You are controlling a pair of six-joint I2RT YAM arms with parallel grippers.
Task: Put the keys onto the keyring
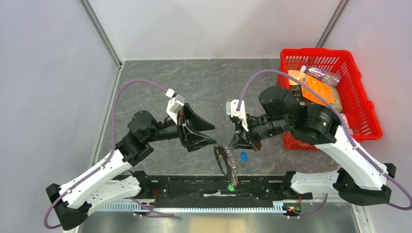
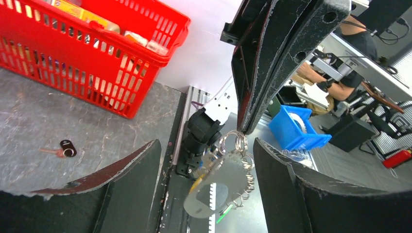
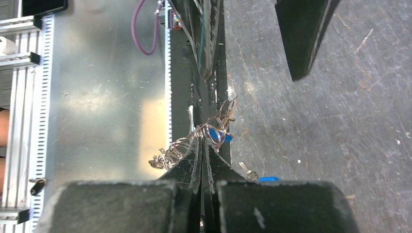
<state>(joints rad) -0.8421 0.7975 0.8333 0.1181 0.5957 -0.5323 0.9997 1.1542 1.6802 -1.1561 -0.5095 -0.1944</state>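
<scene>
My right gripper (image 1: 236, 141) is shut on the keyring (image 1: 223, 160) and holds it above the table's near edge. The ring's twisted chain hangs down to the green tag (image 1: 231, 187). In the right wrist view the shut fingertips (image 3: 204, 144) pinch the wire ring (image 3: 214, 127), with a blue cap (image 3: 222, 136) right against it. A blue-capped key (image 1: 244, 156) lies on the table beside it and shows in the right wrist view (image 3: 262, 178). My left gripper (image 1: 206, 133) is open and empty; in its view the keyring (image 2: 228, 179) hangs between its fingers. A black-capped key (image 2: 67, 147) lies on the table.
A red basket (image 1: 362, 92) with packaged goods stands at the right, also seen in the left wrist view (image 2: 97, 58). A black rail (image 1: 194, 187) runs along the near table edge under the hanging keyring. Grey walls close the left, back and right.
</scene>
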